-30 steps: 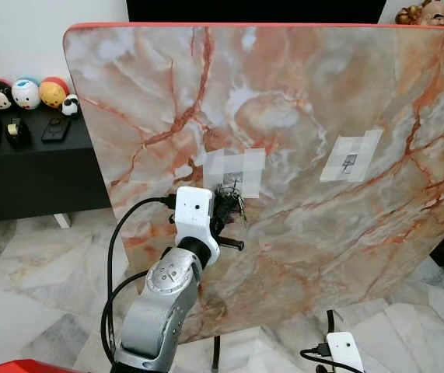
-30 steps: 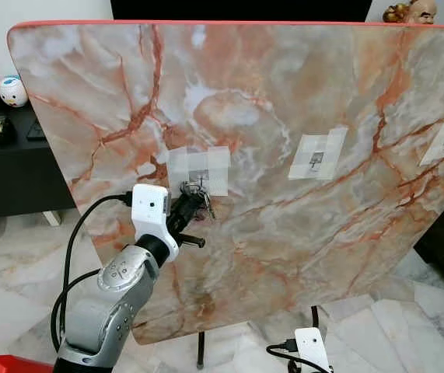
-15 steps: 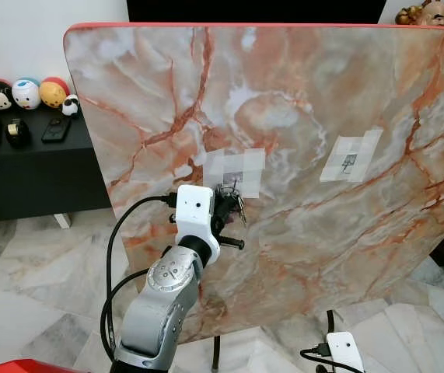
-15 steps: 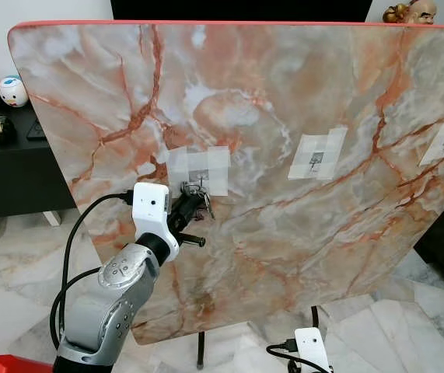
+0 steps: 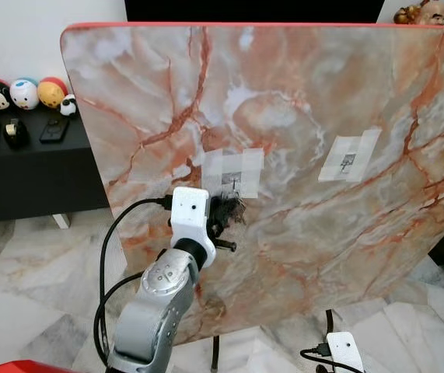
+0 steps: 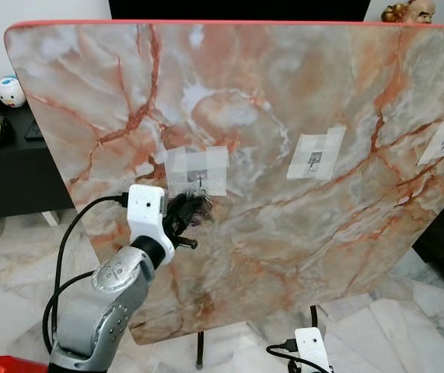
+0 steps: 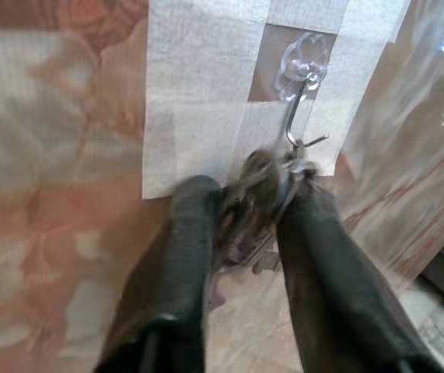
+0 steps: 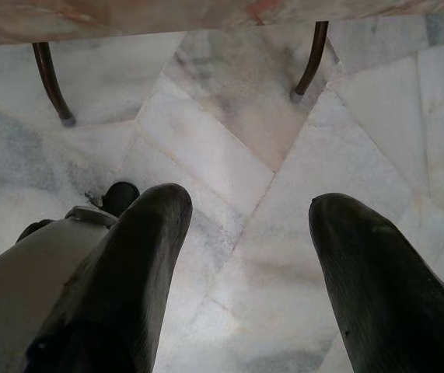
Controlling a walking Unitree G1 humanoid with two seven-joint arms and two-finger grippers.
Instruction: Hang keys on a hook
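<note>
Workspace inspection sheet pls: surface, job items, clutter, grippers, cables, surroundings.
Surface: marble-pattern board with red edge, standing tilted on thin dark legs.
Job's things: keys bunched between the left gripper's fingers just below the clear hook; whether the ring is on the hook cannot be told. Two more taped hooks further right on the board.
Clutter: nothing seen on the board besides tape patches.
Grippers: left gripper shut on the keys at the hook; right gripper open, hanging idle over the floor.
Cables: black cable looping off the left wrist.
Surroundings: black cabinet with small toy figures, marble floor tiles.
</note>
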